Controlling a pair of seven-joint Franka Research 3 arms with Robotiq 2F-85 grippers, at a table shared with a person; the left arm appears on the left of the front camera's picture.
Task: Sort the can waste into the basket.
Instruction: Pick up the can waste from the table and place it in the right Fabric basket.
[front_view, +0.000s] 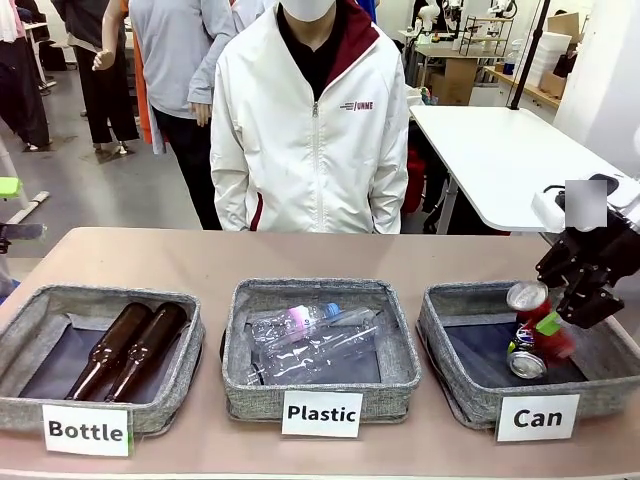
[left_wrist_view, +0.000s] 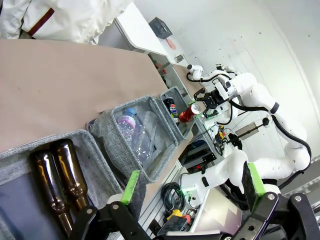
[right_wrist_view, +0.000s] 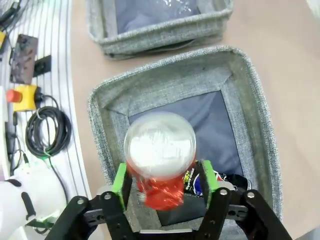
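The red can (front_view: 530, 303) with a silver top hangs tilted over the "Can" basket (front_view: 455, 300), its lower part blurred. My right gripper (front_view: 560, 325) is above the basket's right half. In the right wrist view the red can (right_wrist_view: 159, 145) lies between the green pads (right_wrist_view: 121, 181), with a gap on the right side; the jaws stand open around it. The dark can (front_view: 527, 362) lies on the basket floor, and shows beside the right finger as the dark can (right_wrist_view: 222, 179). My left gripper (left_wrist_view: 192, 182) is open and holds nothing, above the "Bottle" basket (left_wrist_view: 30, 145).
Two brown bottles (front_view: 130, 348) lie in the "Bottle" basket (front_view: 30, 305) at left. Clear plastic bottles (front_view: 310, 335) lie in the "Plastic" basket (front_view: 240, 300) in the middle. A person in a white jacket (front_view: 310, 130) stands at the far edge. Cables and a red button (right_wrist_view: 20, 95) lie off the table.
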